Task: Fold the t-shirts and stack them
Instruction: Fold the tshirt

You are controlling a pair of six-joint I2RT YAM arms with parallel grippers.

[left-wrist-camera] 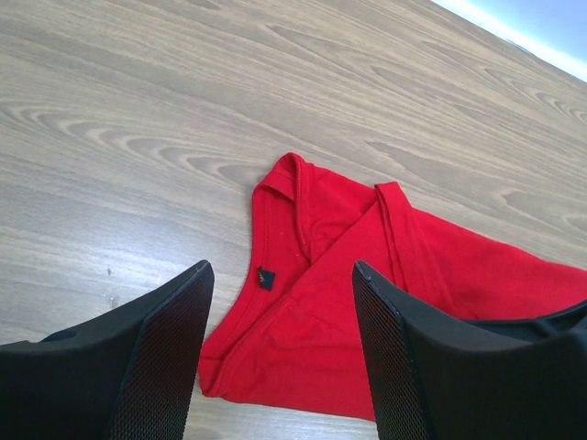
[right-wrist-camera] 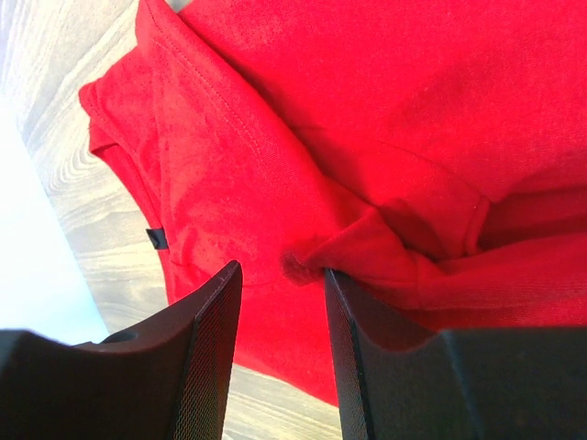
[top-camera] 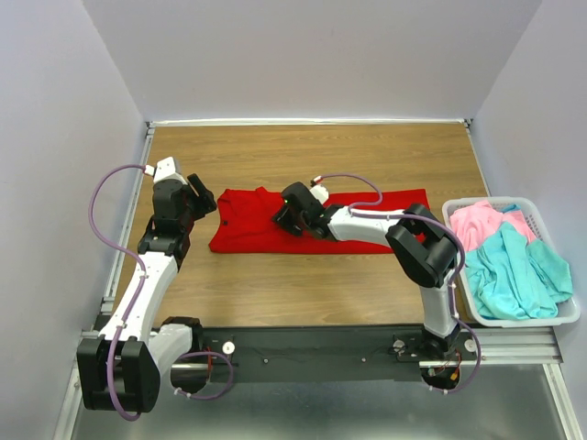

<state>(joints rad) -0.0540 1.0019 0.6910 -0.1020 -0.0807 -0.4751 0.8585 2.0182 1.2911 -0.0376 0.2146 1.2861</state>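
Nearest the top camera, a black rail (top-camera: 312, 348) runs along the near edge of the wooden desk (top-camera: 321, 156) and carries both arm bases. A red t-shirt (top-camera: 248, 229) (left-wrist-camera: 339, 302) (right-wrist-camera: 367, 137) lies flat as a long band across the middle of the desk. Its collar end points toward the left edge and its other end lies close to the white basket (top-camera: 514, 321). A small dark label (left-wrist-camera: 265, 278) (right-wrist-camera: 157, 239) shows at the collar.

The left gripper (top-camera: 200, 197) (left-wrist-camera: 282, 266) hangs above the collar end. Its jaws are spread wide and nothing is between them.

The right gripper (top-camera: 289, 215) (right-wrist-camera: 282, 266) sits low on the shirt, partway along the band and nearer the collar end. Its jaws stand narrowly apart, astride a raised pucker of red cloth. One finger (right-wrist-camera: 367, 367) touches the fold, and a gap shows beside the other.

The basket stands at the right edge, toward the near right corner. It holds a pink t-shirt (top-camera: 477, 220) at the far side and a teal t-shirt (top-camera: 514, 275) heaped at the near side.
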